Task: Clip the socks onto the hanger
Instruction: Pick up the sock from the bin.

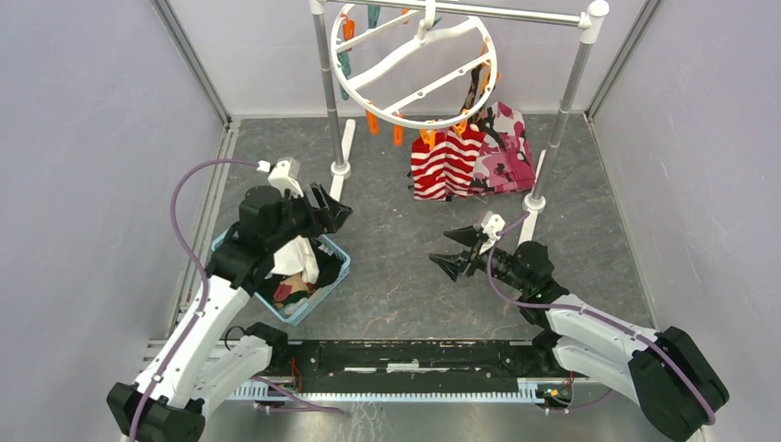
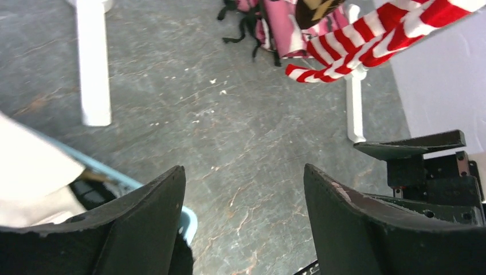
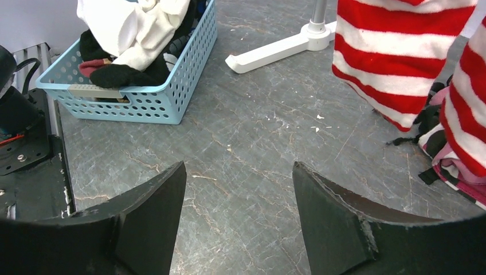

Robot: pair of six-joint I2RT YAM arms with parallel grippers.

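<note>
Left jaws apart near basket point(image 3: 149, 103); right jaws apart; striped socks point(image 1: 447, 166) clipped on hanger point(image 1: 412, 122).

1. The hanger point(image 1: 405, 52) is white, its clothespins point(image 1: 372, 122) orange and teal
2. Below the hanger, the socks point(image 1: 442, 166) are red-and-white striped
3. Beside them, a camouflage cloth point(image 1: 507, 152) in pink, black and white
4. Left of the hanger, a light blue basket point(image 3: 143, 103) holds a white cloth point(image 1: 299, 258)
5. The table point(image 1: 396, 267) is veined grey
</note>
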